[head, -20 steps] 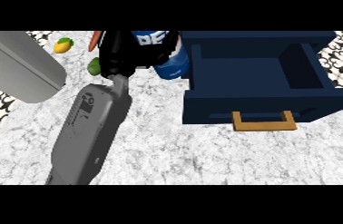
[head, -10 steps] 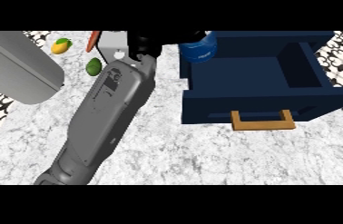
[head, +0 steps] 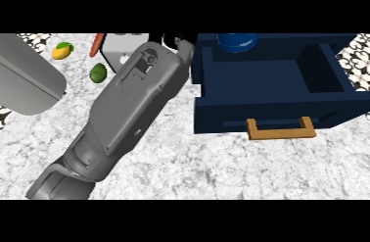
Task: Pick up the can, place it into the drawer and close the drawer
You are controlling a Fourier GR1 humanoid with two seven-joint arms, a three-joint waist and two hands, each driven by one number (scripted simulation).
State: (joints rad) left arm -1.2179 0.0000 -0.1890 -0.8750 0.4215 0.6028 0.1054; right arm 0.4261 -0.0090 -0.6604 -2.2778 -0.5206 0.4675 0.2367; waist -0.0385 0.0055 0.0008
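So the blue can (head: 238,41) hangs over the far part of the open navy drawer (head: 269,79) — right at the top of the view. Only a sliver of one black hand (head: 180,42) shows past its grey forearm (head: 123,106), can't tell what the fingers are doing or which hand it is.

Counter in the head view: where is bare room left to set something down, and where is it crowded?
Bare marble lies in front of the drawer, below its handle, and right of the forearm. The drawer's floor is bare too. The far-left corner is crowded: lemon, green fruit, carrot. The can hangs over the drawer's far part.
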